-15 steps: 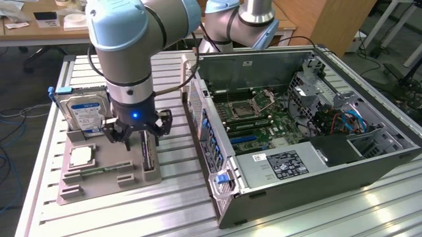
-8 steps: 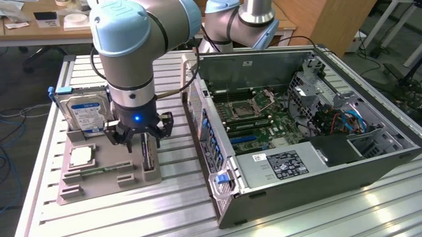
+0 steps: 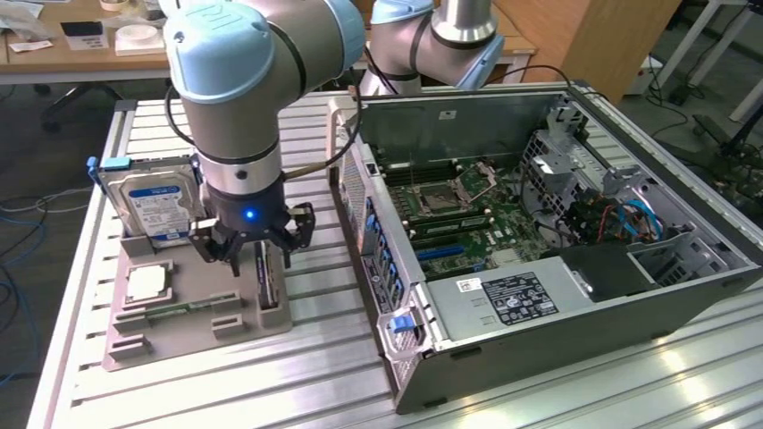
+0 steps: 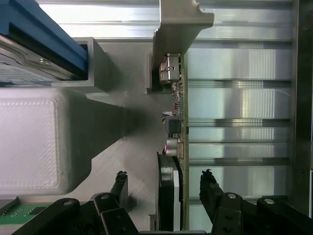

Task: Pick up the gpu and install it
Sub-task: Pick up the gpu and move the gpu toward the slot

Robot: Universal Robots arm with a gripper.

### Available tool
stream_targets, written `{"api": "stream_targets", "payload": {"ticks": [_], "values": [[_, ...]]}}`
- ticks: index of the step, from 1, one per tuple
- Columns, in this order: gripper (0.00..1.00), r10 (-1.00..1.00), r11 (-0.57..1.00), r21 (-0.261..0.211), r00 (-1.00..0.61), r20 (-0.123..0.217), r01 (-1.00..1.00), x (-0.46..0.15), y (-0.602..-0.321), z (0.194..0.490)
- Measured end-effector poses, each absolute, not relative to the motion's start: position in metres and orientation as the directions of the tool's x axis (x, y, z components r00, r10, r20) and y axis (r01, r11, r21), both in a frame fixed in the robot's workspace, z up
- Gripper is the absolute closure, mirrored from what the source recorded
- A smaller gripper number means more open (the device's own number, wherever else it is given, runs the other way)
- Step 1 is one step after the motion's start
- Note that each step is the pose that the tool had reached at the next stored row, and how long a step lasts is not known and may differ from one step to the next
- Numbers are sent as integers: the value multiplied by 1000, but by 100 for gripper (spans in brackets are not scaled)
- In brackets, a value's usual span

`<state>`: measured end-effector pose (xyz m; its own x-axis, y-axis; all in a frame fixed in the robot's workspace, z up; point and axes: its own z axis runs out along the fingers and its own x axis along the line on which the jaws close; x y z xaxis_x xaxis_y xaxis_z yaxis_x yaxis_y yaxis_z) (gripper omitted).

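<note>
The gpu (image 3: 270,288) stands on its long edge in a slot of the grey holder tray (image 3: 179,338). In the wrist view the gpu (image 4: 178,122) appears as a thin card with small parts along it and a silvery bracket (image 4: 177,24) at its far end. My gripper (image 3: 254,252) hangs straight over the card's near end. The gripper (image 4: 165,190) is open, with one black finger (image 4: 120,187) on one side of the card and the other finger (image 4: 210,192) on the opposite side. A gap separates each finger from the card.
A silver hard drive (image 3: 153,204) with a blue label stands upright at the tray's back, and a square chip (image 3: 146,282) lies beside it. The open computer case (image 3: 667,295) lies on the exterior view's right, its motherboard (image 3: 465,223) exposed. The slatted metal table (image 3: 310,375) carries everything.
</note>
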<state>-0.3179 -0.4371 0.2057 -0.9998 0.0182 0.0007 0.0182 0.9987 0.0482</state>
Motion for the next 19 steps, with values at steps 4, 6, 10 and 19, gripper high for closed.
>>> {"api": "stream_targets", "payload": {"ticks": [4, 6, 10, 19], "values": [[30, 18, 999, 48, -1000, 1, 18, -318, -437, 206], [30, 18, 999, 48, -1000, 1, 18, -318, -437, 206], [30, 18, 999, 48, -1000, 0, 18, -317, -437, 205], [30, 18, 999, 48, -1000, 1, 18, -317, -435, 204]]}}
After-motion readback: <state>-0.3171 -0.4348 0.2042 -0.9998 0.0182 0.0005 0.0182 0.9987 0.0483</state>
